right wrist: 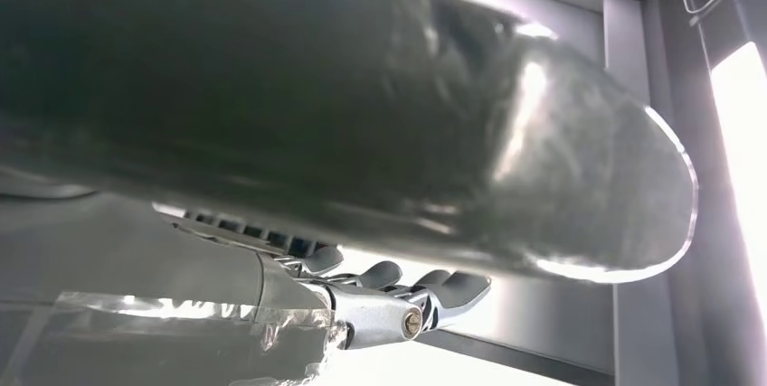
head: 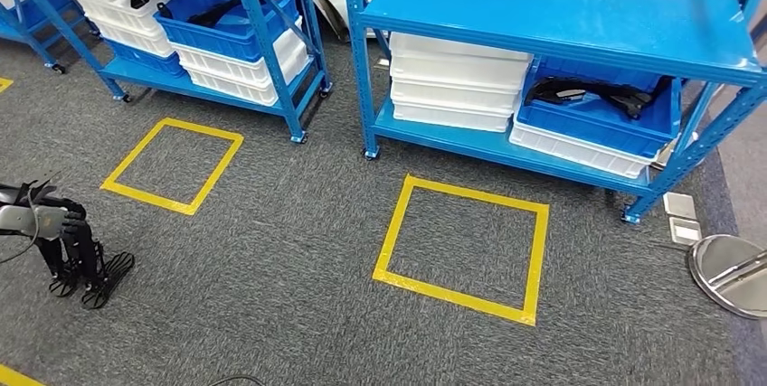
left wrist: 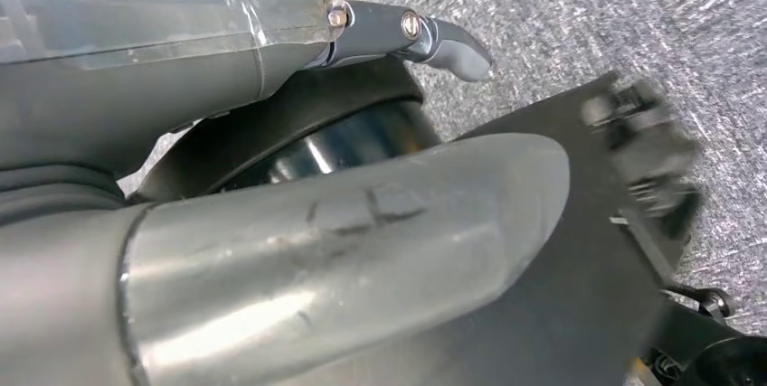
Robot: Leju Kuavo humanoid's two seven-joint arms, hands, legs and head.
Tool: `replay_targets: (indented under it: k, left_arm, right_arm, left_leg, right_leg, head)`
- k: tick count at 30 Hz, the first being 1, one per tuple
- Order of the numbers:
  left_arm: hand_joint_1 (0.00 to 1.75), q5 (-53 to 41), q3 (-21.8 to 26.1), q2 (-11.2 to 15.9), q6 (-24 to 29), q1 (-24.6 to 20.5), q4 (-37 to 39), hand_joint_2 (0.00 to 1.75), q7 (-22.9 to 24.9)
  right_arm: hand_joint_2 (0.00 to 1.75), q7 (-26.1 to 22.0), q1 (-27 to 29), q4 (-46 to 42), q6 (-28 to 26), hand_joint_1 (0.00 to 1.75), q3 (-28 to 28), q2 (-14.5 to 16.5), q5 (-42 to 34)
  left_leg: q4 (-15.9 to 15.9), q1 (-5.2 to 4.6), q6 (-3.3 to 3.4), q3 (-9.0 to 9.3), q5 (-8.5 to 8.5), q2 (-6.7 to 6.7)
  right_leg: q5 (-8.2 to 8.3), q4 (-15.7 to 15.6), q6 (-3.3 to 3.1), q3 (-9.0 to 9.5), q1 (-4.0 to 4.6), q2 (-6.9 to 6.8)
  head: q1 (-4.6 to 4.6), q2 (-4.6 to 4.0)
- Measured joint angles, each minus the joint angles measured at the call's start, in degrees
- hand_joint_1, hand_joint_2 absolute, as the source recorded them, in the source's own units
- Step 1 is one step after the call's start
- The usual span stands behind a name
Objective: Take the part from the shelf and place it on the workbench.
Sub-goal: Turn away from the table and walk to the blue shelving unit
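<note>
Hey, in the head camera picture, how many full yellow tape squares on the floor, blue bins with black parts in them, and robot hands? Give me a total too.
Full yellow tape squares: 2
Blue bins with black parts: 2
Robot hand: 1
Total: 5

A dark grey carpeted floor point(head: 298, 250) is seen across the lower frame, marked with two yellow tape squares point(head: 461, 249), one at centre and one at left. Three blue metal shelving racks point(head: 561, 6) are stood on it along the top. Stacked white plastic bins point(head: 457, 83) and blue plastic bins point(head: 597, 119) holding black parts point(head: 588, 92) are carried on the lower shelves.
</note>
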Motion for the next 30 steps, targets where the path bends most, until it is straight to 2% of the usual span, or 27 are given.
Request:
replay_targets:
  k: [1,2,3,4,6,7,8,9,13,16,18,22,24,26,28,30]
  left_arm:
    - [0.00,0.0,0.0,0.0,0.0,0.0,0.0,0.00,0.0]
    - [0.00,0.1,0.0,0.0,0.1,0.0,0.0,0.00,0.0]
    - [0.00,0.1,0.0,0.0,0.1,0.0,0.0,0.00,0.0]
    - [0.00,0.1,0.0,0.0,0.1,0.0,0.0,0.00,0.0]
    - [0.00,0.2,0.0,0.0,0.3,0.0,0.0,0.00,0.1]
    - [0.00,0.2,0.0,0.0,0.4,0.1,0.0,0.00,0.1]
    - [0.00,0.3,0.0,0.0,0.5,0.1,0.0,0.00,0.1]
    - [0.00,0.4,0.0,0.0,0.6,0.1,0.0,0.00,0.1]
    - [0.00,0.7,0.0,0.0,0.7,0.3,-0.1,0.00,0.6]
    - [0.00,0.7,0.0,0.0,0.7,0.2,-0.1,0.00,1.0]
    - [0.00,0.7,0.0,0.0,0.6,0.2,-0.1,0.00,1.1]
    - [0.00,0.7,0.0,0.0,0.4,0.2,-0.1,1.75,1.1]
    - [0.00,0.6,0.0,0.0,-0.2,0.2,-0.1,1.75,1.0]
    - [0.00,0.3,0.0,0.0,-1.1,0.2,-0.1,1.75,1.0]
    - [0.00,-0.3,-0.1,0.0,-1.6,0.1,-0.1,1.75,1.5]
    - [0.00,-1.1,-0.3,0.0,-1.5,0.0,-0.1,1.75,2.7]
  right_arm:
    - [0.00,0.0,0.0,0.0,0.0,0.00,0.0,0.0,0.0]
    - [0.00,0.0,0.0,0.0,0.0,0.00,0.0,0.0,0.0]
    - [0.00,0.0,0.0,0.0,0.0,0.00,0.0,0.0,0.0]
    - [0.00,0.0,0.0,0.0,0.0,0.00,0.0,0.1,0.0]
    - [0.00,-0.2,0.0,0.0,0.0,0.00,0.0,0.1,-0.2]
    - [0.00,-0.3,0.0,0.0,0.0,0.00,0.0,0.1,-0.2]
    - [0.00,-0.3,0.0,0.1,0.0,0.00,0.0,0.2,-0.3]
    - [0.00,-0.1,0.0,0.1,0.0,0.00,0.0,0.2,-0.4]
    - [0.00,2.5,0.4,0.7,0.0,0.00,0.0,0.2,-3.7]
    - [0.00,4.5,1.7,2.8,0.0,0.00,0.0,0.5,-12.4]
    - [0.00,4.2,2.9,4.7,0.0,0.00,0.0,1.0,-17.0]
    - [0.00,3.5,3.8,7.5,0.0,0.00,0.0,1.7,-19.3]
    - [0.00,4.8,4.5,9.9,0.0,0.00,0.0,2.0,-24.2]
    - [0.00,5.4,5.8,15.3,0.0,0.00,0.2,2.5,-33.4]
    - [0.00,3.7,6.7,24.0,0.4,0.00,1.3,3.0,-43.2]
    - [0.00,1.7,5.9,36.4,1.9,0.00,4.3,3.8,-53.1]
  left_leg:
    - [3.9,-0.04,0.02,-1.89,-1.45,-0.21]
    - [6.4,-0.12,0.13,-3.17,-1.93,-0.32]
    - [6.7,-0.22,0.37,-3.44,-1.21,-0.39]
    - [4.7,-0.36,0.71,-2.68,0.54,-0.46]
    - [-2.9,-0.70,1.61,0.58,4.86,-0.93]
    - [-6.3,-0.87,1.94,1.88,6.16,-1.23]
    - [-8.5,-1.05,2.16,2.58,6.75,-1.48]
    - [-9.4,-1.11,2.21,2.73,6.70,-1.65]
    - [-10.0,-1.09,1.75,2.81,6.68,-1.58]
    - [-10.0,-1.08,1.87,2.91,6.68,-1.59]
    - [-10.0,-1.13,1.99,2.94,6.64,-1.59]
    - [-9.9,-1.19,2.17,3.00,6.54,-1.57]
    - [-9.9,-1.14,2.23,3.02,6.49,-1.58]
    - [-9.9,-1.01,2.25,3.04,6.41,-1.62]
    - [-10.0,-0.91,2.23,3.03,6.34,-1.67]
    - [-10.0,-0.77,2.20,3.02,6.31,-1.70]
  right_leg:
    - [-0.03,0.0,-0.15,-0.01,0.18,0.10]
    - [-0.07,0.0,-0.26,0.02,0.36,0.24]
    - [-0.10,0.0,-0.32,0.11,0.51,0.43]
    - [-0.14,0.0,-0.36,0.26,0.63,0.64]
    - [-0.23,0.0,-0.38,0.52,0.77,1.04]
    - [-0.27,0.1,-0.31,0.48,0.83,1.23]
    - [-0.24,0.1,-0.14,0.35,0.82,1.38]
    - [-0.31,0.2,0.01,0.15,0.84,1.49]
    - [-0.53,0.1,-0.69,0.21,0.91,1.58]
    - [-0.34,-0.3,-0.27,0.51,0.93,1.57]
    - [-0.28,-0.4,-0.09,0.59,0.89,1.58]
    - [-0.31,-0.5,0.24,0.62,0.83,1.60]
    - [-0.36,-0.5,0.34,0.67,0.88,1.58]
    - [-0.42,-0.5,0.37,0.77,0.99,1.53]
    - [-0.47,-0.5,0.38,0.87,1.07,1.46]
    - [-0.49,-0.6,0.38,0.92,1.11,1.42]
  head:
    - [-0.03,0.00]
    - [-0.04,0.00]
    - [-0.04,0.00]
    - [-0.04,0.00]
    - [0.00,0.00]
    - [0.01,0.00]
    - [-0.02,0.00]
    - [-0.05,0.00]
    - [-0.04,0.00]
    - [-0.03,0.00]
    - [-0.04,0.00]
    - [-0.08,0.00]
    - [-0.09,0.00]
    - [-0.07,0.00]
    - [-0.07,0.00]
    - [-0.07,0.00]
